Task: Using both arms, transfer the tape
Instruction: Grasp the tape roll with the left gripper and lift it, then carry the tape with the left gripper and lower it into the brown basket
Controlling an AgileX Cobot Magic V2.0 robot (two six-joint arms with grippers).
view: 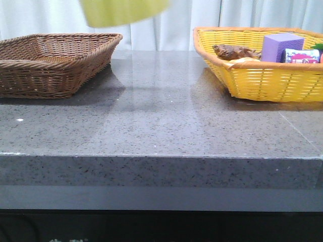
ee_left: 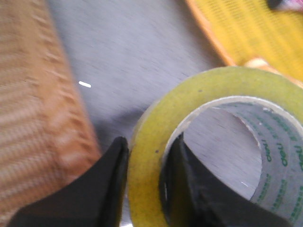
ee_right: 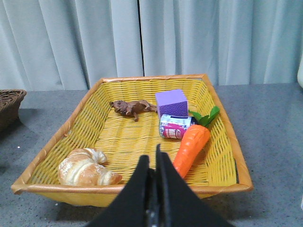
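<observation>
The tape (ee_left: 227, 109) is a wide yellow roll with a white core printed in green. My left gripper (ee_left: 147, 151) is shut on its wall, one finger outside and one inside the core, holding it in the air. In the front view the tape (view: 123, 11) shows blurred at the top edge, above the table between the two baskets; the gripper itself is out of frame there. My right gripper (ee_right: 154, 163) is shut and empty, in front of the yellow basket (ee_right: 52, 137).
A brown wicker basket (view: 91, 43) stands at the back left. The yellow basket (view: 262, 80) at the back right holds a purple block (ee_right: 171, 101), a toy carrot (ee_right: 191, 144), a small can (ee_right: 174, 126), a croissant (ee_right: 85, 168) and a brown figure (ee_right: 132, 107). A grey curtain hangs behind.
</observation>
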